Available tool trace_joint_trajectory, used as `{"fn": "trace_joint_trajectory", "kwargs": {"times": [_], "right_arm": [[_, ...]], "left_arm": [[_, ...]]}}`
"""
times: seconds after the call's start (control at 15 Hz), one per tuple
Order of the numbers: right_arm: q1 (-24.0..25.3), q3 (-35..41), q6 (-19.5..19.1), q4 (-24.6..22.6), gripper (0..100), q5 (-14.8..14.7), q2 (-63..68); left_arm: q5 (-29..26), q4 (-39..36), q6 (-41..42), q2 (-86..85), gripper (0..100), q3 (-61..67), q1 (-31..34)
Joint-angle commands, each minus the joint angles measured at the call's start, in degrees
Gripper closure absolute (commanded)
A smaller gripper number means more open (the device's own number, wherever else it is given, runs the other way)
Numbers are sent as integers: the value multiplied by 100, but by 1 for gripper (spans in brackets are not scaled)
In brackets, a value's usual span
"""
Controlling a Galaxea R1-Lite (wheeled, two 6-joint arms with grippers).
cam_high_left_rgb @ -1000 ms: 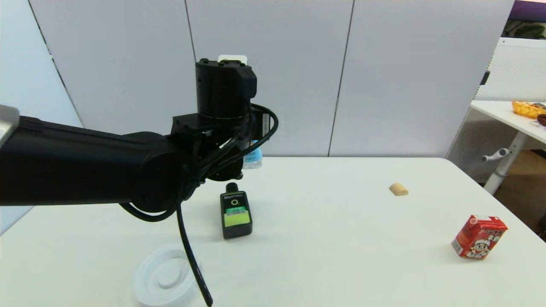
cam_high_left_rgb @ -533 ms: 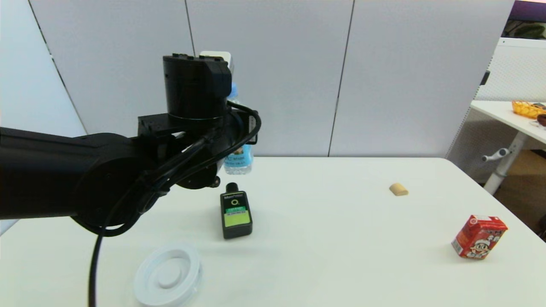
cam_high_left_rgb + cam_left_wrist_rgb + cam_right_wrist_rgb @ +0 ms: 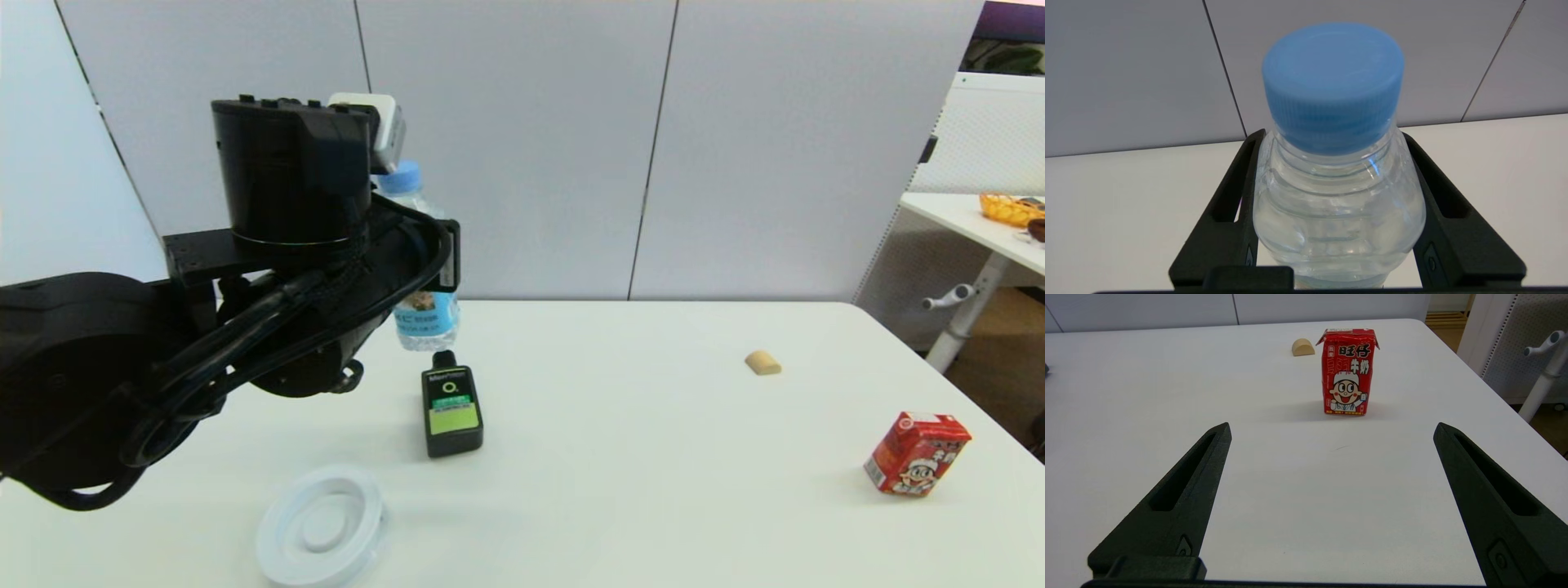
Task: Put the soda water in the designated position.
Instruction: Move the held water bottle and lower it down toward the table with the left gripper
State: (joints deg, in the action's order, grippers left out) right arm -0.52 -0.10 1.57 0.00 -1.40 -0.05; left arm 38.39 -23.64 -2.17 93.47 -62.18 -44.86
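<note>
Grey wall panels stand behind a white tabletop (image 3: pixel 653 457) that carries a few scattered things. At the far left the left pincer (image 3: pixel 1331 212) is clenched on the soda water (image 3: pixel 424 314), its two fingers (image 3: pixel 1229 212) pressed to the sides of the bottle's middle; the bottle hangs upright, clear of the surface, above the black bottle (image 3: pixel 451 412). A white ring (image 3: pixel 321 527) lies at the near left and is probably the designated spot. To carry well, I would keep the bottle upright and high enough to pass over the black bottle's cap, move slowly since the grip sits around the bottle's rounded, slick middle, then centre the base over the ring before lowering and releasing.

The right pincer (image 3: pixel 1331 465) rests released, low at the near right, facing a red carton (image 3: pixel 1348 371) that bears a cartoon boy's face and the characters 旺仔牛奶. The black bottle's green label shows an "O" mark; its smaller print is unreadable, as is the soda's label.
</note>
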Motion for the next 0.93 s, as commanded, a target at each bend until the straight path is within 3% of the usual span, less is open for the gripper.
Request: {"fn": "trace_joint_trajectory", "kwargs": {"times": [0.07, 0.93], "right_arm": [[0, 1, 1, 0, 0, 0, -4], [0, 1, 1, 0, 0, 0, -4]], "left_arm": [[-60, -9, 6, -478, 100, 435, 13], [-68, -9, 59, -1498, 100, 1578, -67]]}}
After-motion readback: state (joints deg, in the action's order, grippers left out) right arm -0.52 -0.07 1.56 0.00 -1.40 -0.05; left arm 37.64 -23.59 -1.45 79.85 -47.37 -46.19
